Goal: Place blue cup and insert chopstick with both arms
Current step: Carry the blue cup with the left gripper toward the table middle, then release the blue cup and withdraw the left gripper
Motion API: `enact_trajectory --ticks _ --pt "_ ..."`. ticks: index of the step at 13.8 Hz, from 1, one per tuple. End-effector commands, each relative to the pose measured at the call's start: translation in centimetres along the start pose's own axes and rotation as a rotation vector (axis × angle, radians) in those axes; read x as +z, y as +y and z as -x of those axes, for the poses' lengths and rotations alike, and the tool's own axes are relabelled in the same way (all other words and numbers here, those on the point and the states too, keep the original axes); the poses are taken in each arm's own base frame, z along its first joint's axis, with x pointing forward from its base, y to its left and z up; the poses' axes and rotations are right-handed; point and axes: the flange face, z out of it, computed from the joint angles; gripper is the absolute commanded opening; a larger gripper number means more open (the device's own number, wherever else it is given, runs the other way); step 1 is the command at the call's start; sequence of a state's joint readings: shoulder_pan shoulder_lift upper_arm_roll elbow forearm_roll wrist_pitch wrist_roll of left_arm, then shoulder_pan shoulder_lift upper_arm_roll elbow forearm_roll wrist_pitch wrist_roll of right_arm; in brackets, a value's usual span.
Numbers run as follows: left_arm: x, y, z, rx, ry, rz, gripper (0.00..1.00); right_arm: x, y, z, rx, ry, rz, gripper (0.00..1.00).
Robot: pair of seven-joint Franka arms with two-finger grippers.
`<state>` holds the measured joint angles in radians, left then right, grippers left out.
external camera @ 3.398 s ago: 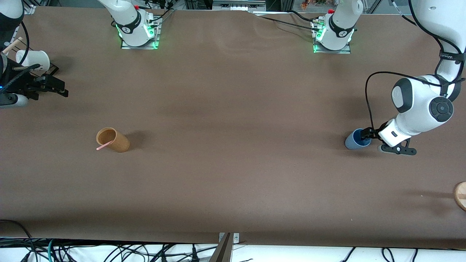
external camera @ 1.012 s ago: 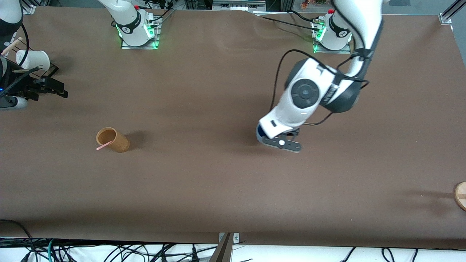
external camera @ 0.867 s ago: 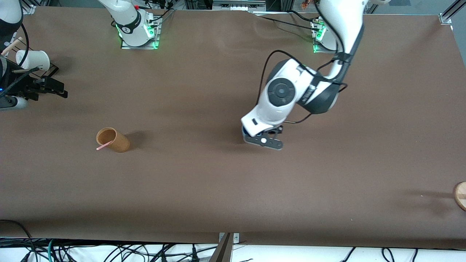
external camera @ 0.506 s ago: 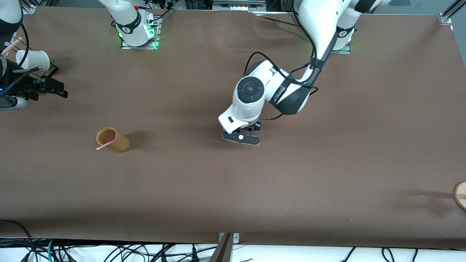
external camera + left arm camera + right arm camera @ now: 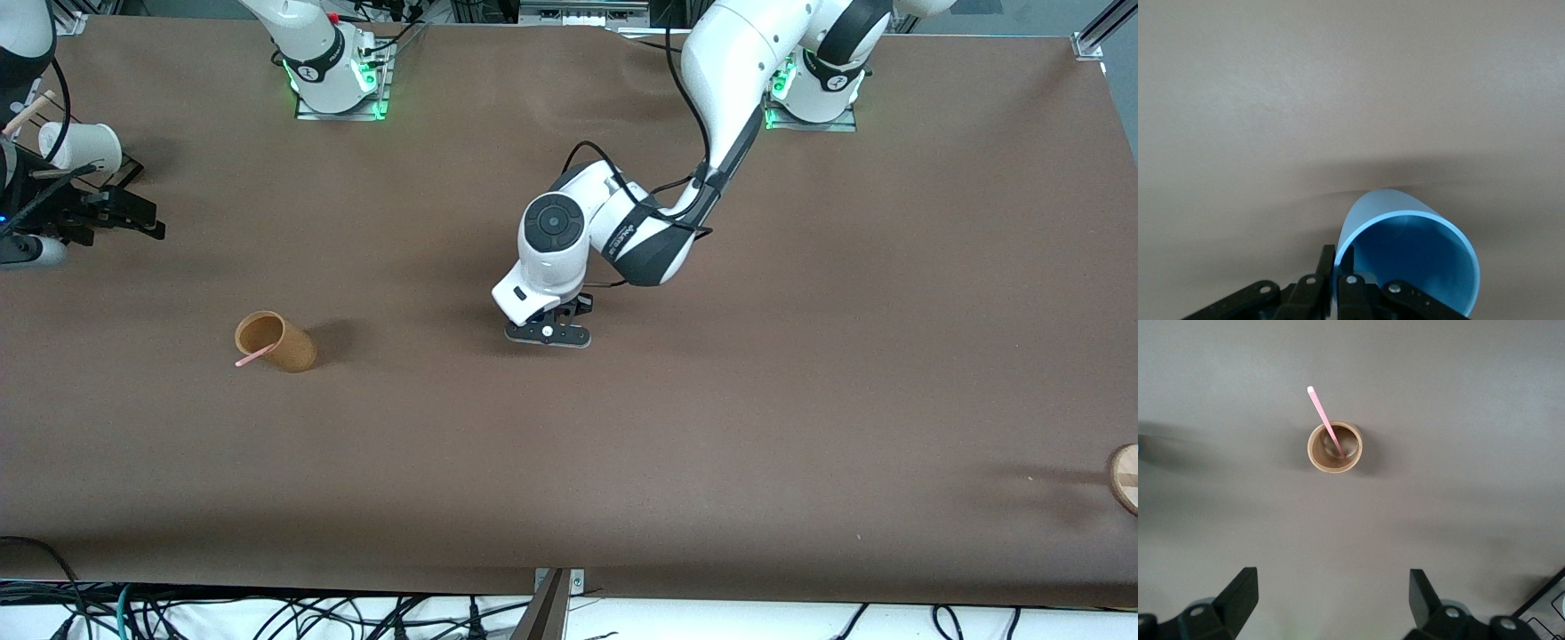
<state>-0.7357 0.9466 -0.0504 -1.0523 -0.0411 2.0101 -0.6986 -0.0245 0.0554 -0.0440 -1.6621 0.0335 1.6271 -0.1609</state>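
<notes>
My left gripper (image 5: 556, 318) is over the middle of the table, shut on the rim of the blue cup (image 5: 1411, 260), one finger inside and one outside. My left hand hides the cup in the front view. The pale-pink chopstick (image 5: 253, 358) leans in the tan cup (image 5: 276, 341), toward the right arm's end of the table. Both show in the right wrist view, the chopstick (image 5: 1323, 420) sticking out of the tan cup (image 5: 1334, 447). My right gripper (image 5: 147, 216) is open and empty at the right arm's end of the table, its fingers wide apart in its own view (image 5: 1331, 580).
A white cup (image 5: 82, 145) with a light wooden stick (image 5: 28, 111) stands at the right arm's end, beside my right gripper. A round wooden thing (image 5: 1125, 477) sits at the table's edge at the left arm's end.
My left arm has carried the blue cup from the left arm's end of the table to over its middle. The right arm, tan cup and chopstick have not moved.
</notes>
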Motion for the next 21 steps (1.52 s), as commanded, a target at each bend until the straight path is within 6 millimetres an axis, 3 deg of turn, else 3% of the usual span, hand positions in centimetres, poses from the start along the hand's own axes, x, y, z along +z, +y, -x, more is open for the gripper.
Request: enact_trajectory --ticks 1,3,4,5,6,7,8,11,14,17,21 --pt "0.6 0.9 -0.3 -0.032 0.018 0.020 0.00 -0.3 0.3 0.3 0.002 -0.001 0.000 1.00" --pt "1.1 0.9 -0.3 -0.033 0.019 0.019 0.00 -0.3 0.3 0.3 0.000 -0.001 0.000 1.00" --pt "1.0 0.9 -0.4 -0.040 0.020 0.022 0.11 -0.3 0.3 0.3 0.000 -0.001 0.000 1.00" --pt "0.6 0.9 -0.4 -0.056 0.019 0.025 0.34 -0.3 0.3 0.3 -0.001 -0.001 0.000 1.00" --pt "0.3 0.9 -0.3 -0.059 0.013 0.025 0.67 -0.4 0.3 0.3 -0.002 0.000 0.002 1.00" --pt "-0.8 0.8 -0.4 -0.060 0.015 0.026 0.93 -0.5 0.3 0.3 -0.002 0.001 0.002 1.00" --pt "-1.5 0.6 -0.5 -0.059 0.008 0.022 1.00 -0.3 0.3 0.3 -0.002 -0.002 0.001 1.00" --pt "-4.9 -0.6 -1.2 -0.082 -0.003 0.045 1.00 -0.3 0.2 0.3 0.000 -0.002 0.005 1.00" --pt "-10.5 -2.6 -2.4 -0.107 0.034 0.065 1.00 -0.3 0.2 0.3 0.009 -0.003 0.006 1.00" --pt "-14.5 -4.8 -3.6 -0.138 0.075 0.091 1.00 -0.1 0.2 0.3 0.014 -0.007 0.006 1.00" --pt "-21.0 -12.3 -6.9 -0.231 0.128 0.130 1.00 0.1 0.4 0.1 0.015 -0.007 0.009 1.00"
